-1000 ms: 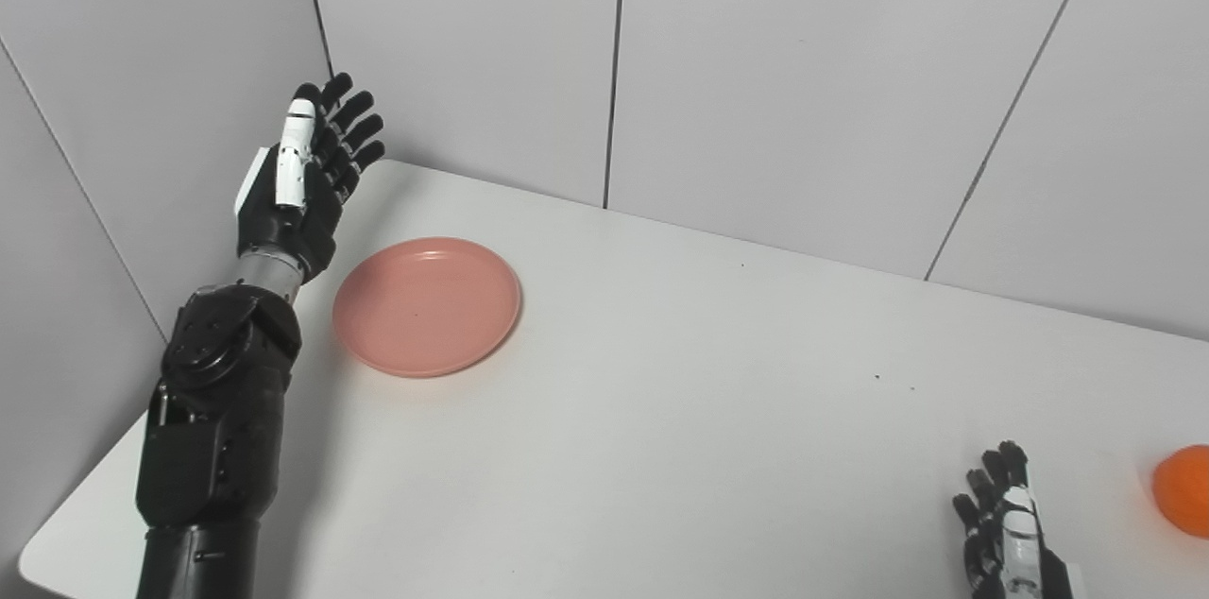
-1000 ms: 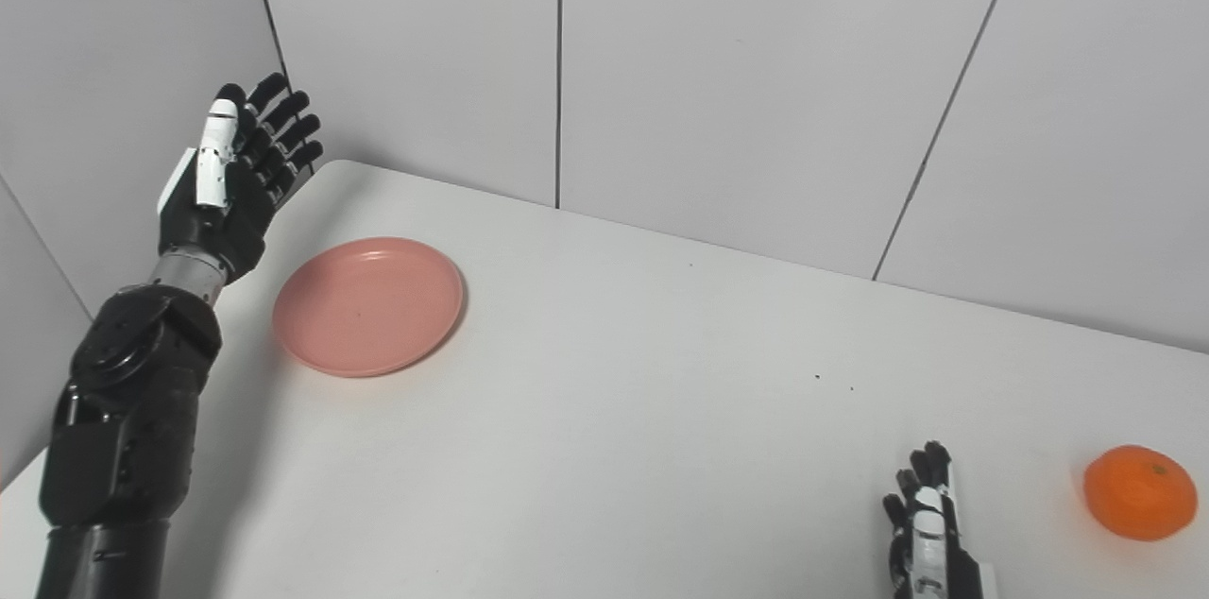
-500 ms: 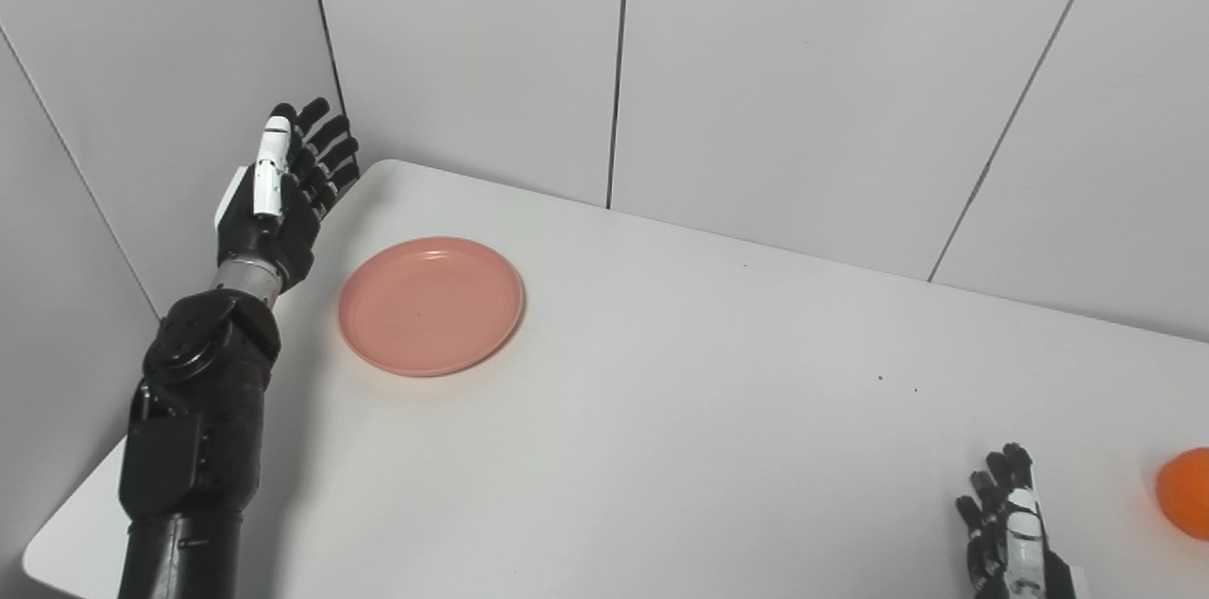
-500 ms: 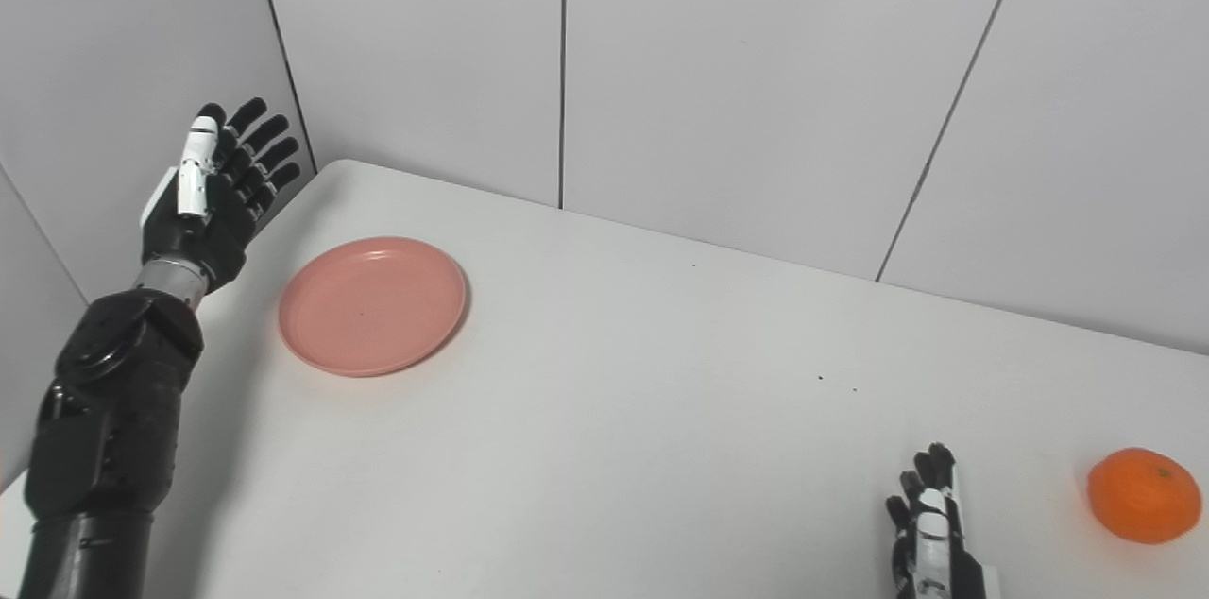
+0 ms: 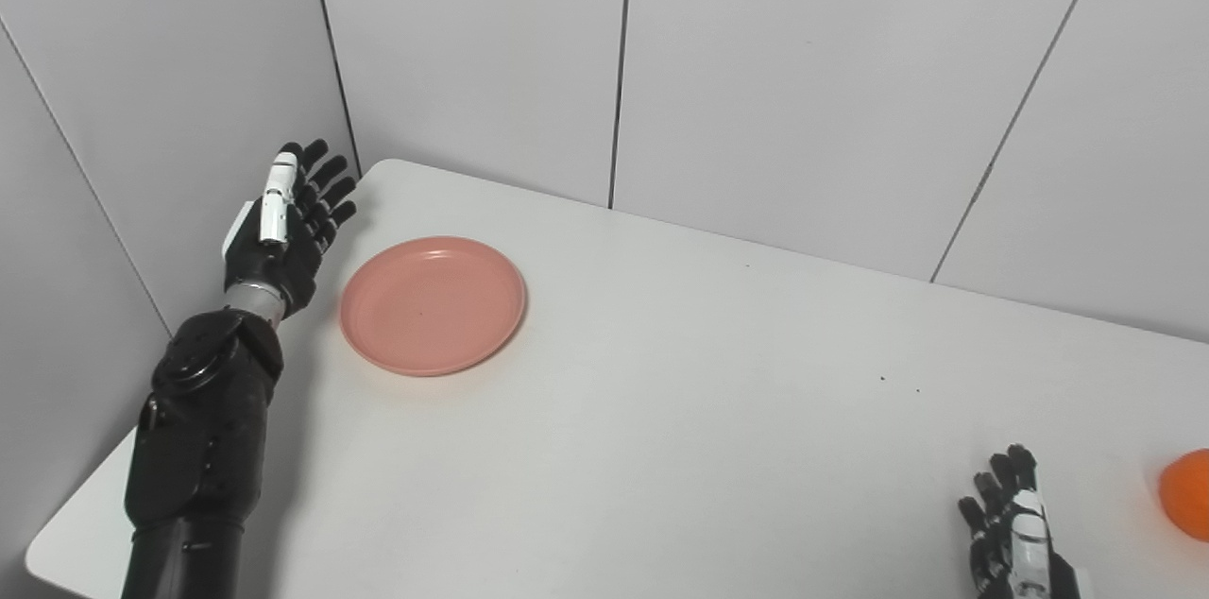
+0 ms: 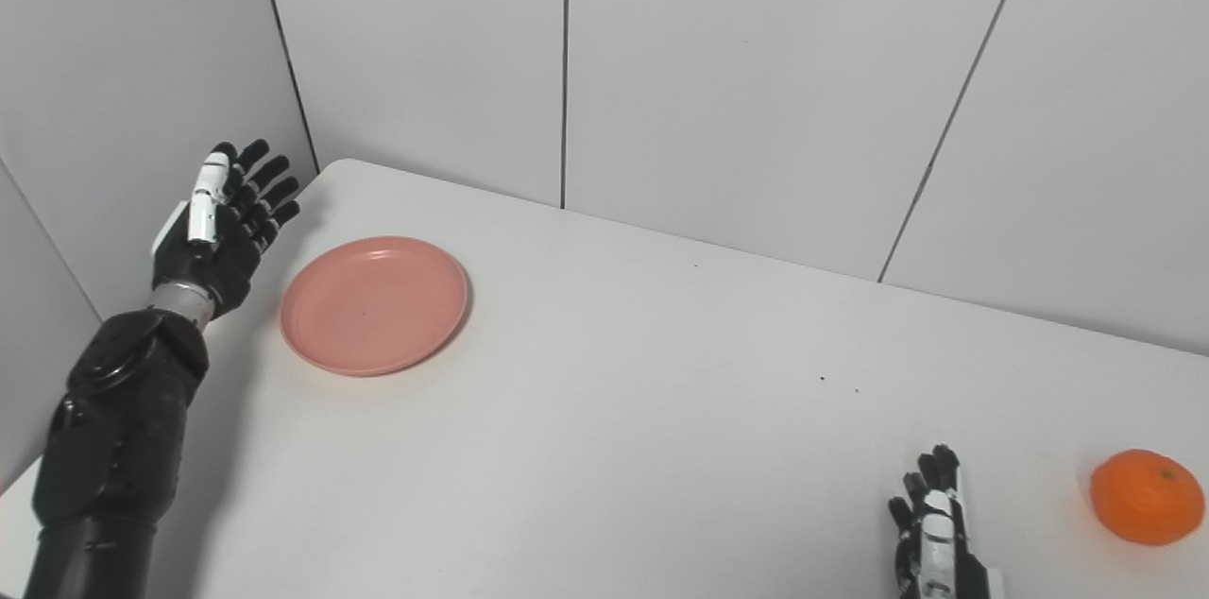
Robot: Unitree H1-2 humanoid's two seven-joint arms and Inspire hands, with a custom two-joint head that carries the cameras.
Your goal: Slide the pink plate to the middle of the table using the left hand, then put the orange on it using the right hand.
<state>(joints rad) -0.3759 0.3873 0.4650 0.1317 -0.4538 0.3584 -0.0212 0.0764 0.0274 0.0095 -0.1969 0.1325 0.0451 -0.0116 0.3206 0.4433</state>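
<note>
White table (image 6: 661, 448) holds pink plate (image 6: 374, 304) (rim up).

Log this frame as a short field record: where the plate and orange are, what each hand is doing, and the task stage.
pink plate: empty, flat on the white table, toward its far-left corner
orange: on the table near the right edge, not on the plate
left hand: open, fingers spread, raised just left of the plate, not touching it
right hand: open, low at the bottom edge, left of the orange, apart from it
task stage: plate not yet slid, orange not picked up
</note>
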